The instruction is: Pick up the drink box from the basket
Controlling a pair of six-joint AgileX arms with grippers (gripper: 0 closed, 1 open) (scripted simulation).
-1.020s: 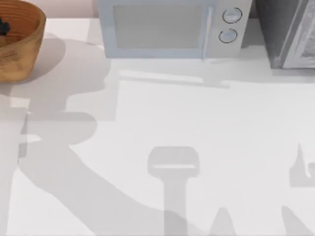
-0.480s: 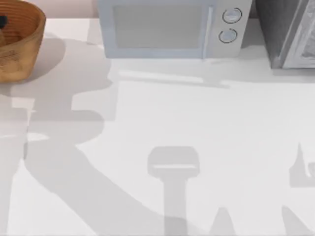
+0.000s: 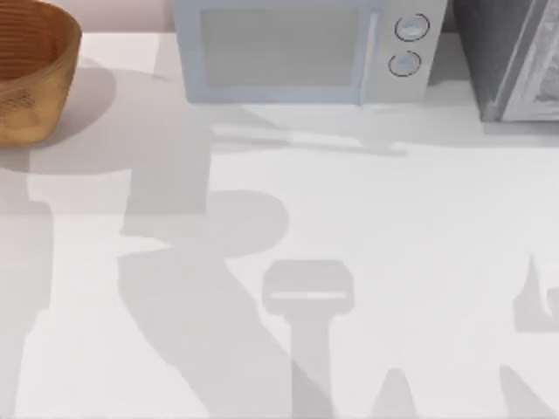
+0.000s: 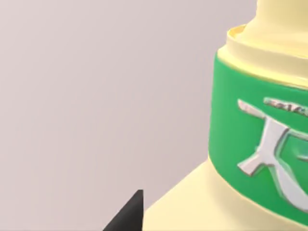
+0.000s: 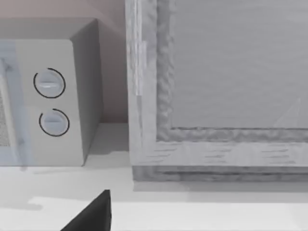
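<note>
The drink box (image 4: pixel 260 144), cream with a green band, sits hard against the left wrist camera with only bare wall behind it. A dark tip of the left gripper (image 4: pixel 131 214) shows at its base. I judge the jaws to be clamped on the box and carrying it clear in the air, though the grip itself is hidden.

The right gripper (image 5: pixel 91 214) is parked low over the table (image 3: pixel 419 227), facing 12 o'clock. How wide it is open I cannot tell.

Farther off, the basket (image 3: pixel 39 83) stands at 10 o'clock on the table. The part of its ribbed inside that can be seen is empty. The microwave (image 3: pixel 297 48) is at 12 o'clock, and a grey cabinet (image 3: pixel 507 61) at 2 o'clock.

The step looks to be the lift, near done. The next move calls for a steady hold and no squeeze hard enough to crush the carton.
</note>
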